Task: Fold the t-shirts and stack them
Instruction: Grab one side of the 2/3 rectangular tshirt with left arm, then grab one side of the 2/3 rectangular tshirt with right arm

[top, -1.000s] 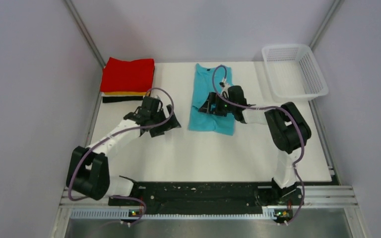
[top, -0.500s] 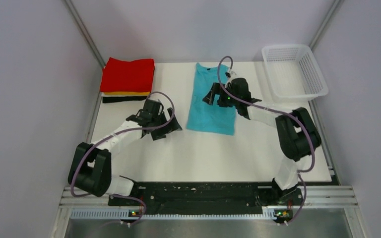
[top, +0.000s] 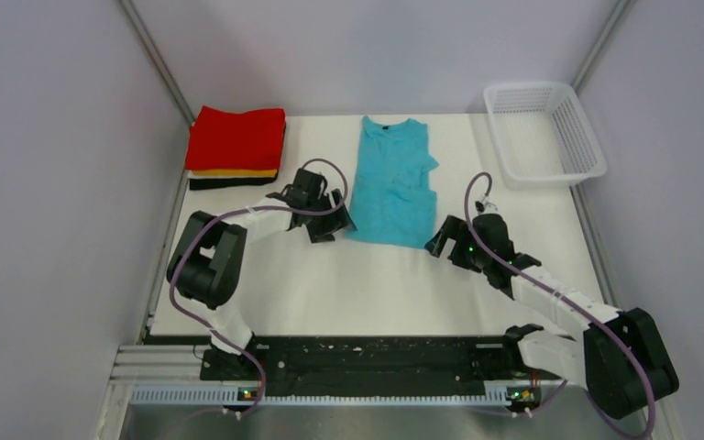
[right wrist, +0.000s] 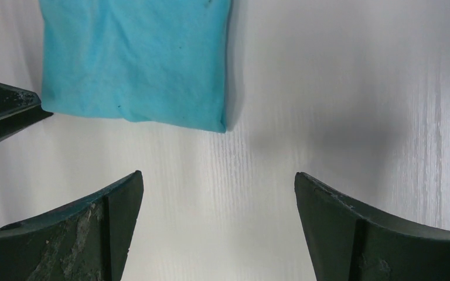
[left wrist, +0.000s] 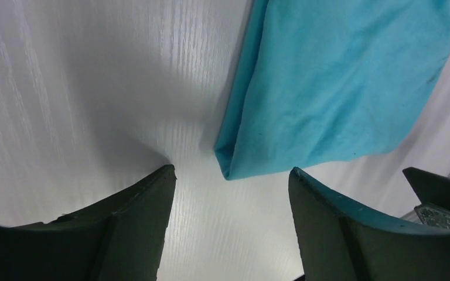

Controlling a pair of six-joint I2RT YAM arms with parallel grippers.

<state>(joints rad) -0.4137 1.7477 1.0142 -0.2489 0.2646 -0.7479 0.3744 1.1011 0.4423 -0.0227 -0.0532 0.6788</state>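
The turquoise t-shirt [top: 391,188] lies folded into a long strip in the middle of the table, collar at the far end. My left gripper [top: 332,220] is open and empty at the shirt's near left corner [left wrist: 229,171], which lies just ahead of its fingers. My right gripper [top: 440,242] is open and empty just short of the near right corner [right wrist: 220,124]. The red [top: 236,138], orange [top: 229,172] and black [top: 224,183] folded shirts are stacked at the far left.
A white mesh basket [top: 544,134] stands at the far right corner. The left gripper's fingertip [right wrist: 6,111] shows at the left edge of the right wrist view. Grey walls enclose the table on three sides.
My right gripper has pulled back from the shirt's middle to the near right corner. My left gripper has moved right to the near left corner.
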